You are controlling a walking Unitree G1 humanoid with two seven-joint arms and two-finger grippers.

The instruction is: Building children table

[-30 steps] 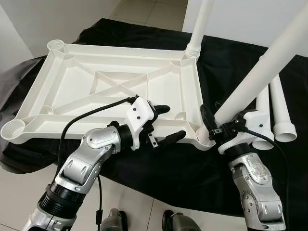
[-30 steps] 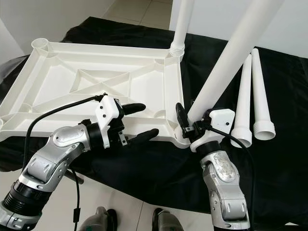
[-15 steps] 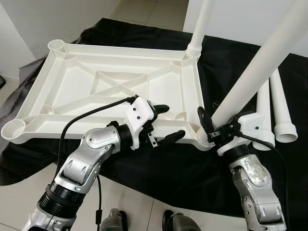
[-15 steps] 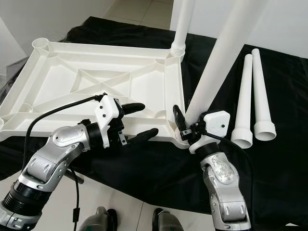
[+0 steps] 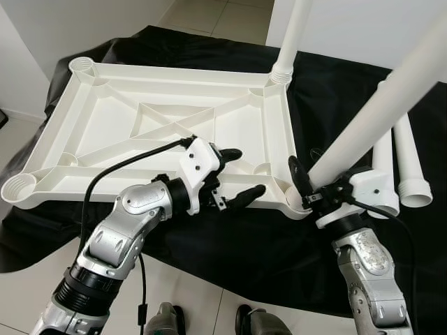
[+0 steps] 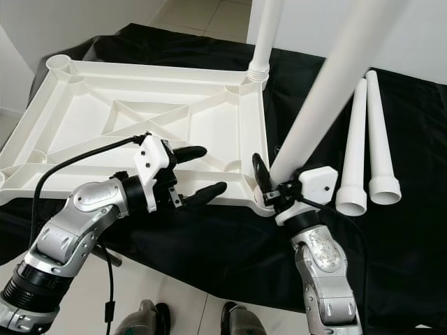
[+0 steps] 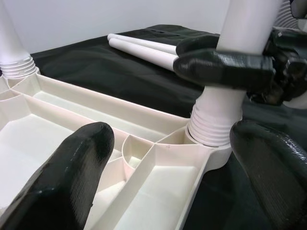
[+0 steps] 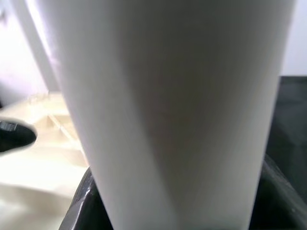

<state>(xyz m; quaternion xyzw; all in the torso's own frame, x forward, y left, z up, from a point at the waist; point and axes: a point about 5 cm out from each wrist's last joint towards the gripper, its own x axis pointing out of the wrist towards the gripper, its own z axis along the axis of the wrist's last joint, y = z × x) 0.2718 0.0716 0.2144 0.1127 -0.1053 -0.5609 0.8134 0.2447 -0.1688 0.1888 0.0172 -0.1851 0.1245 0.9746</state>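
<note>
1. A white ribbed plastic children's table top (image 5: 167, 122) lies upside down on a black cloth (image 5: 230, 237) that covers the supporting surface, with round leg sockets at its corners.
2. A long white plastic table leg (image 5: 290, 42) stands upright in the far right corner socket.
3. A second white plastic table leg (image 5: 380, 105) leans up and to the right from the near right corner socket (image 5: 299, 204); in the left wrist view its threaded end (image 7: 211, 120) sits in that socket.
4. The right hand (image 5: 311, 187) is clamped around this tilted leg just above the socket, one black finger (image 7: 220, 67) wrapping the tube.
5. In the right wrist view the gripped leg (image 8: 172, 110) stands very close to the camera.
6. The left hand (image 5: 236, 174) hovers over the near right part of the upturned table top with its two black fingers spread apart, gripping nothing; one finger is above the near rim, the other above the inner ribs.
7. Two spare white plastic legs (image 6: 363, 143) lie side by side on the black cloth to the right, well apart from the table top, with their wider ends toward the near side.
8. The robot's feet (image 5: 209, 322) stand on the pale tiled floor (image 5: 209, 17) at the near edge.
</note>
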